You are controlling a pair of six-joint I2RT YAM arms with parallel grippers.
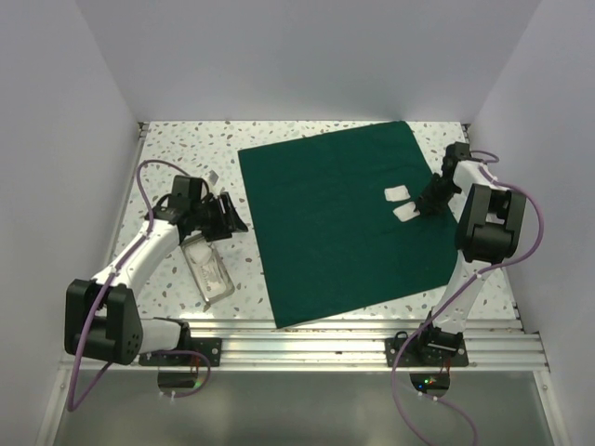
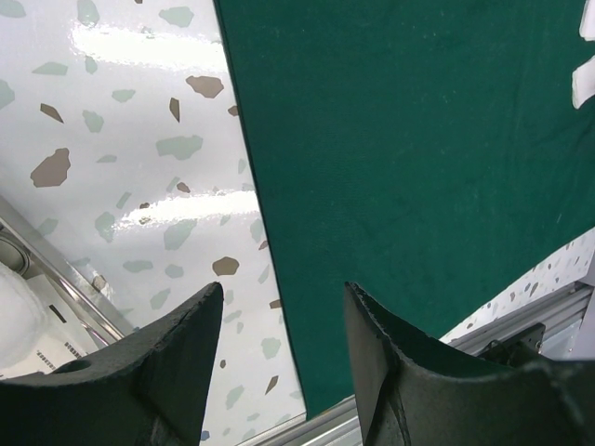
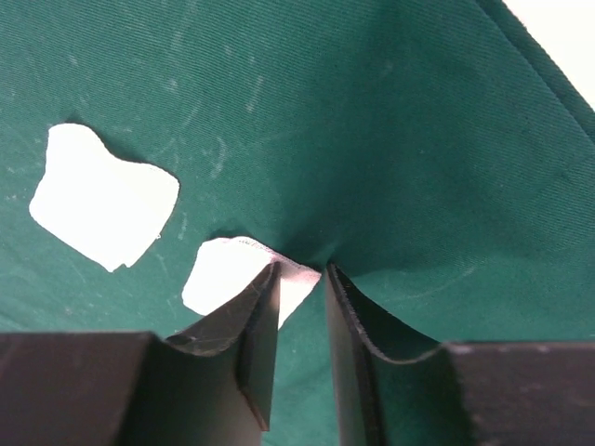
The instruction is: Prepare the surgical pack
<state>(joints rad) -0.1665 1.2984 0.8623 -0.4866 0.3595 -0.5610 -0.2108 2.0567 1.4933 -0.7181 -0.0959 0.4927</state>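
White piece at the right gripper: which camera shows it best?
Right wrist: the white piece is large and sharp, its edge between the fingertips of the right gripper on the puckered green cloth. The top view shows it small; the left wrist catches only white slivers at its frame edge.

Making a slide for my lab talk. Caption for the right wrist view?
Right gripper closing on one white pad at its edge on the green cloth; another pad lies alongside.
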